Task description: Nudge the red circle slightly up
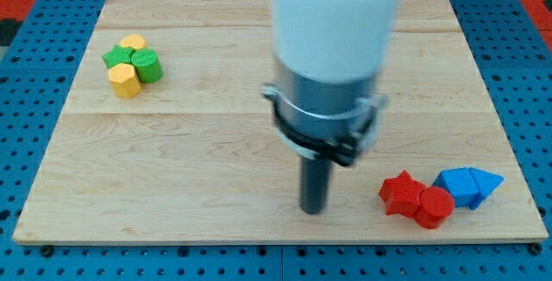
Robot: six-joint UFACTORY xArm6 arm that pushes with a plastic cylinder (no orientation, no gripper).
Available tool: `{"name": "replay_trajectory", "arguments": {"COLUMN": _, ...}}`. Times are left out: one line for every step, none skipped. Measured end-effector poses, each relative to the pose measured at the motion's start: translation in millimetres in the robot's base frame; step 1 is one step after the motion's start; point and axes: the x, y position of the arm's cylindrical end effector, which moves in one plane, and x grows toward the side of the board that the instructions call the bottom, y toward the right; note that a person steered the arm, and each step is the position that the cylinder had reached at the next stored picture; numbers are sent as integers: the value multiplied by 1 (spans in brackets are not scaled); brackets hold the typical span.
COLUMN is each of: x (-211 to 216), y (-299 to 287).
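The red circle point(435, 207) lies near the view's bottom right on the wooden board point(172, 160). It touches a red star point(401, 192) on its left and sits just below and left of two blue blocks point(467, 185). My tip point(312, 211) is moving low over the board at the bottom centre, well to the left of the red star and the red circle, touching no block.
At the view's top left is a tight cluster: a yellow block point(133, 42), a green star point(117, 57), a green cylinder point(147, 65) and a yellow hexagon point(125, 80). The arm's large white and grey body point(332, 48) hangs over the board's centre.
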Motion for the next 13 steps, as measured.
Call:
{"name": "replay_trajectory", "arguments": {"x": 24, "y": 72}}
{"name": "replay_trajectory", "arguments": {"x": 28, "y": 99}}
{"name": "replay_trajectory", "arguments": {"x": 27, "y": 116}}
{"name": "replay_trajectory", "arguments": {"x": 27, "y": 117}}
{"name": "replay_trajectory", "arguments": {"x": 26, "y": 129}}
{"name": "replay_trajectory", "arguments": {"x": 26, "y": 152}}
{"name": "replay_trajectory", "arguments": {"x": 26, "y": 169}}
{"name": "replay_trajectory", "arguments": {"x": 26, "y": 157}}
{"name": "replay_trajectory", "arguments": {"x": 25, "y": 137}}
{"name": "replay_trajectory", "arguments": {"x": 25, "y": 140}}
{"name": "replay_trajectory", "arguments": {"x": 25, "y": 164}}
{"name": "replay_trajectory", "arguments": {"x": 23, "y": 181}}
{"name": "replay_trajectory", "arguments": {"x": 19, "y": 168}}
